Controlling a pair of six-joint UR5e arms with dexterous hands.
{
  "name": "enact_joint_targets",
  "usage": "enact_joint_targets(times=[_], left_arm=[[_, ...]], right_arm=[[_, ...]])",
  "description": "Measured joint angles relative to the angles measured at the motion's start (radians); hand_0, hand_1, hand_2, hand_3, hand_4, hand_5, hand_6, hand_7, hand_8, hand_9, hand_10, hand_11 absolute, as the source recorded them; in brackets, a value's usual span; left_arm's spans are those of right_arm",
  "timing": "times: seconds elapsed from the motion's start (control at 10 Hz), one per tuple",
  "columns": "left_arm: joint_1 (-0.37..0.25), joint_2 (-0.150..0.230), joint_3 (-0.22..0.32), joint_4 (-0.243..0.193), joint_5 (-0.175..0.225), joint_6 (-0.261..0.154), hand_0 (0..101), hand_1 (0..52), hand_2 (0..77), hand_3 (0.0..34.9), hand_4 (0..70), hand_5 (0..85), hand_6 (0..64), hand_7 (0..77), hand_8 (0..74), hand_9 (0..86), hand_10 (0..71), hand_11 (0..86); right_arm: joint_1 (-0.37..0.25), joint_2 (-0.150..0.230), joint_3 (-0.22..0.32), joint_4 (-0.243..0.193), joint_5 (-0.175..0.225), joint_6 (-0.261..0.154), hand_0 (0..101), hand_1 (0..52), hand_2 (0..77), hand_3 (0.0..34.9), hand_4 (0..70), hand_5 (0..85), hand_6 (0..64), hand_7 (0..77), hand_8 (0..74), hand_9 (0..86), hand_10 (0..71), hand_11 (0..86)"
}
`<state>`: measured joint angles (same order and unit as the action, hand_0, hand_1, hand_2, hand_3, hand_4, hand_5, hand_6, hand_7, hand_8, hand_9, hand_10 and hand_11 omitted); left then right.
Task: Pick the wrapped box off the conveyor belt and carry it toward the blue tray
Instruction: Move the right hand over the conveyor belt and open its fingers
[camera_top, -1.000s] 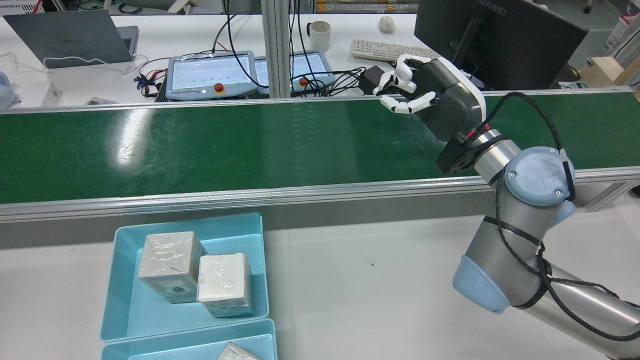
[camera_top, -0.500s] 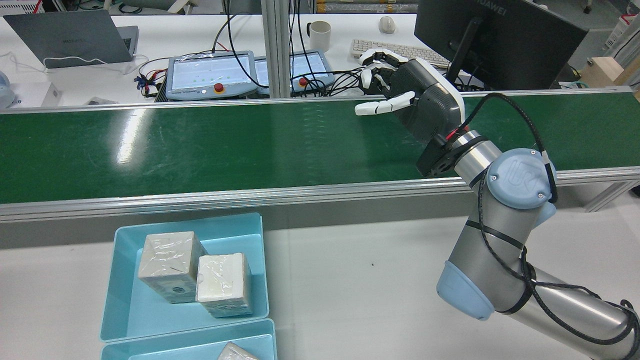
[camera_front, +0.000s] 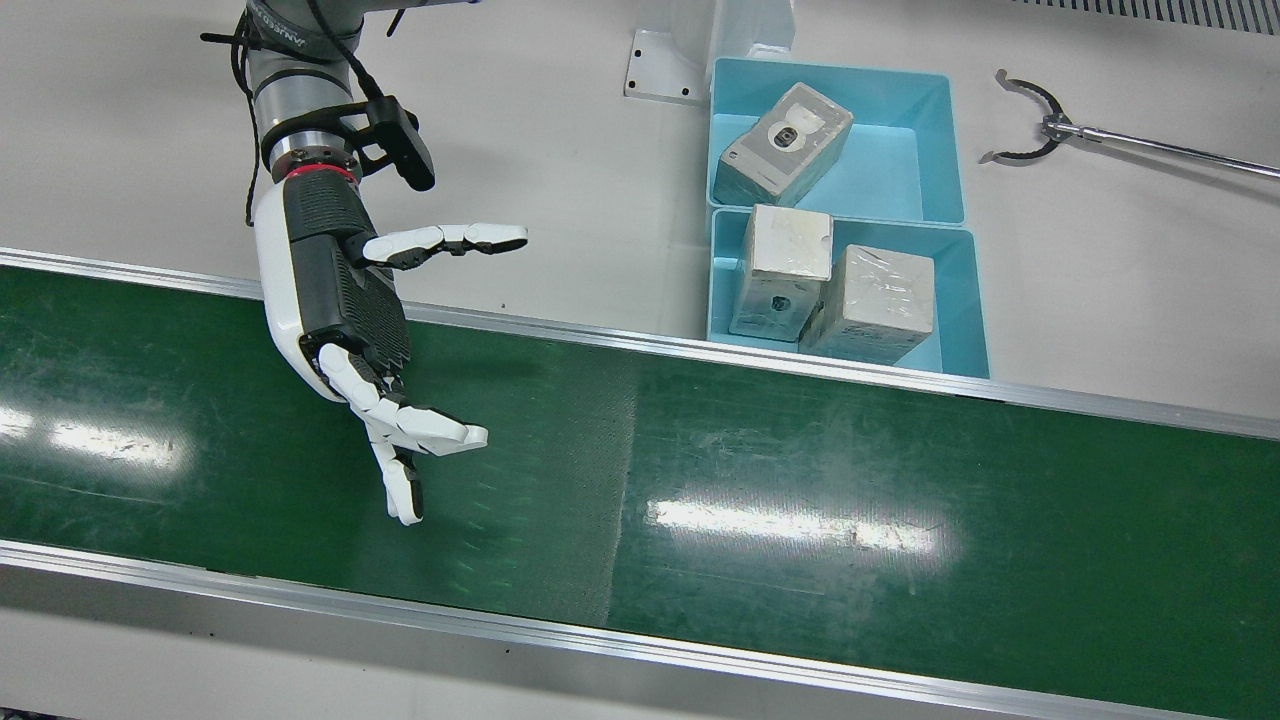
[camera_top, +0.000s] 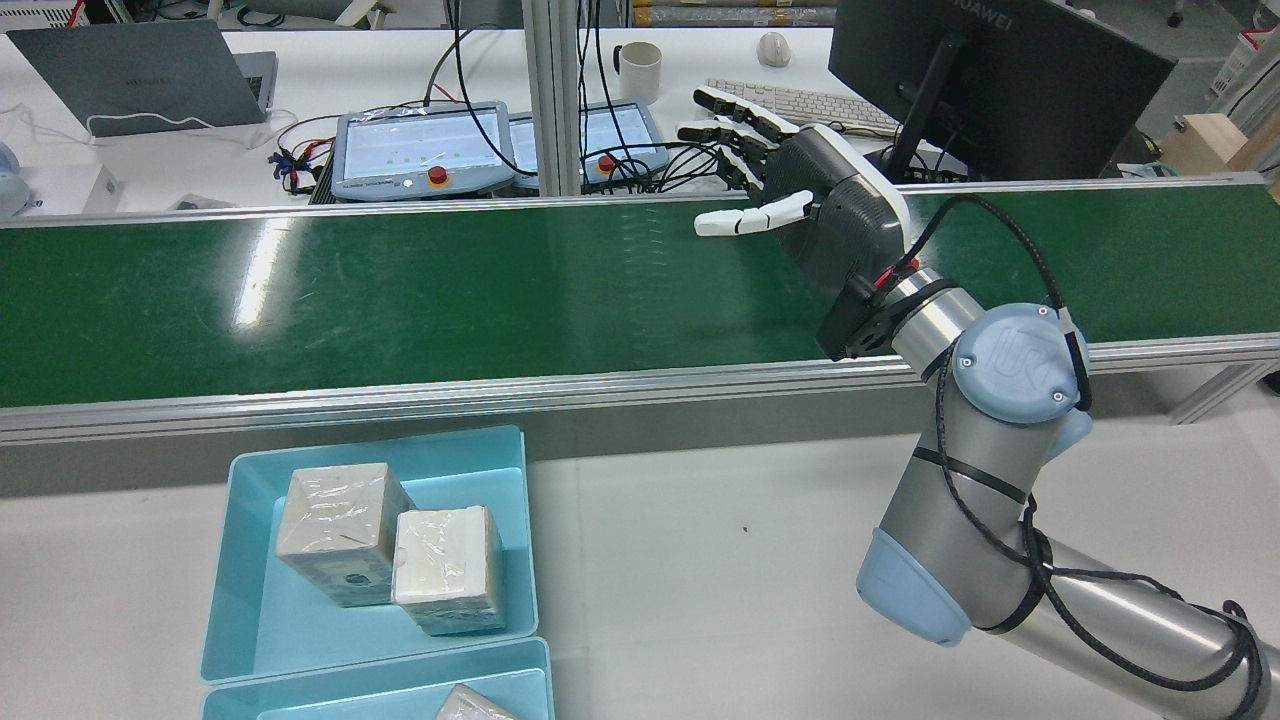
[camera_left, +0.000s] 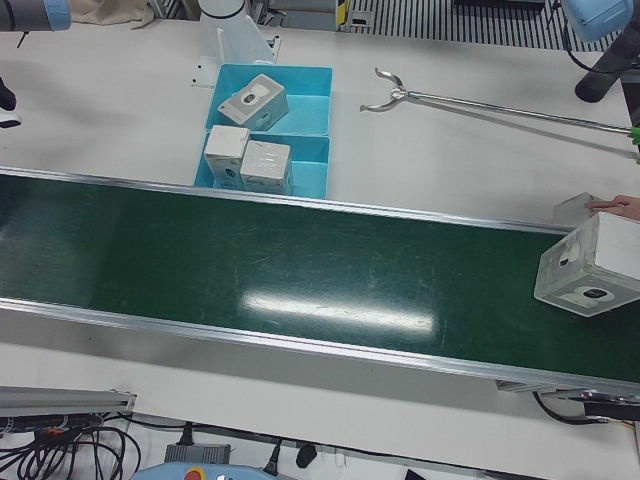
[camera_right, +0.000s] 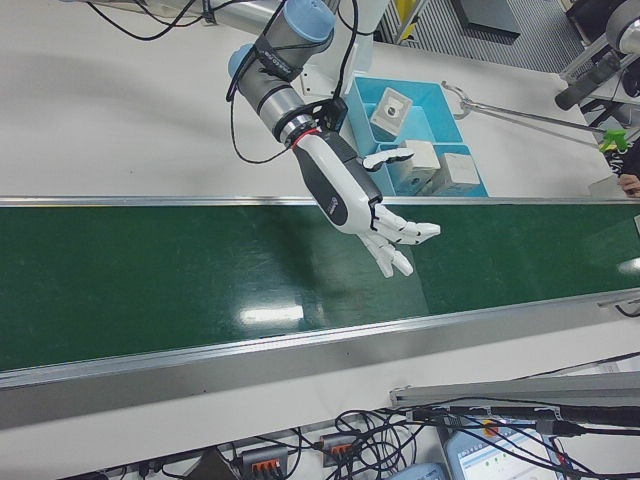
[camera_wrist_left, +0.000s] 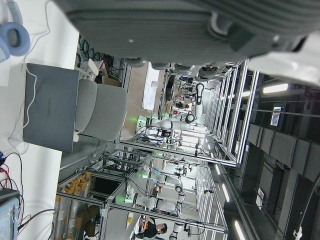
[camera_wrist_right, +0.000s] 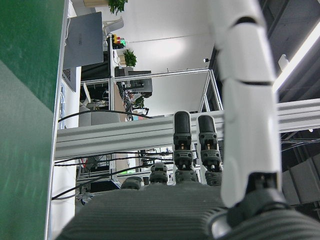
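right hand (camera_front: 340, 300) above conveyor belt (camera_front: 800, 480), fingers (camera_front: 400, 440) spread, holding nothing. wrapped box (camera_left: 590, 265) at far belt end. step judged: awaiting box; next, close around it. left hand state: cannot tell.

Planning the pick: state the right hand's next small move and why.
Probably hold the right hand open above the belt and wait. No box lies under it; the only box on the belt sits at the far end, well beyond the tray.
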<state>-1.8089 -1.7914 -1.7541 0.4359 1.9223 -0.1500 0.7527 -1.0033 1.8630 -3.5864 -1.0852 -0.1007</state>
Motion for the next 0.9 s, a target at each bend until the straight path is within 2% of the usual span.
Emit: enact_joint_targets(times=[0.2,0.3,0.5,0.7,0.8,0.9], left_arm=[[0.0,0.0,0.0,0.0,0.0,0.0,0,0.0,1.1,0.0,0.0,0.5,0.0,0.5,0.5,0.0,0.5,0.0],[0.0,0.0,0.0,0.0,0.0,0.0,0,0.0,1.1,0.0,0.0,0.5,0.0,0.5,0.5,0.0,0.5,0.0],[0.0,0.0,0.0,0.0,0.0,0.0,0,0.0,1.1,0.0,0.0,0.5,0.0,0.5,0.5,0.0,0.5,0.0],[0.0,0.0,0.0,0.0,0.0,0.0,0,0.0,1.1,0.0,0.0,1.1,0.0,0.5,0.5,0.0,0.0,0.5],[0.0,0.0,0.0,0.0,0.0,0.0,0,0.0,1.1,0.0,0.0,1.1,0.0,0.5,0.5,0.0,0.0,0.0],[0.0,0.0,0.0,0.0,0.0,0.0,0,0.0,1.1,0.0,0.0,1.1,0.0,0.5,0.5,0.0,0.0,0.0]], right_arm=[[-0.014,0.005,-0.032,0.034,-0.002,0.016,53,17.5,11.4,1.6,20.7,18.0,12.0,27.3,2.7,7.6,0.5,1.6],[-0.018,0.005,-0.057,0.064,-0.006,0.031,47,6.5,2.2,0.9,28.4,21.3,14.7,33.8,3.3,9.8,0.5,1.6],[-0.01,0.003,-0.067,0.09,-0.017,0.049,47,6.5,2.2,1.0,28.9,22.9,15.8,36.0,3.8,9.3,0.5,1.6],[0.038,-0.001,-0.056,0.088,-0.052,0.054,47,6.5,2.2,1.0,30.0,23.5,13.6,35.5,3.8,8.2,0.5,1.6],[0.065,-0.001,-0.054,0.07,-0.075,0.054,49,15.3,3.3,1.0,30.0,25.6,14.2,33.3,3.8,8.7,0.5,1.6],[0.083,0.001,-0.052,0.034,-0.095,0.055,56,27.3,10.4,0.9,26.7,25.6,14.2,33.8,3.8,9.8,0.5,1.6]])
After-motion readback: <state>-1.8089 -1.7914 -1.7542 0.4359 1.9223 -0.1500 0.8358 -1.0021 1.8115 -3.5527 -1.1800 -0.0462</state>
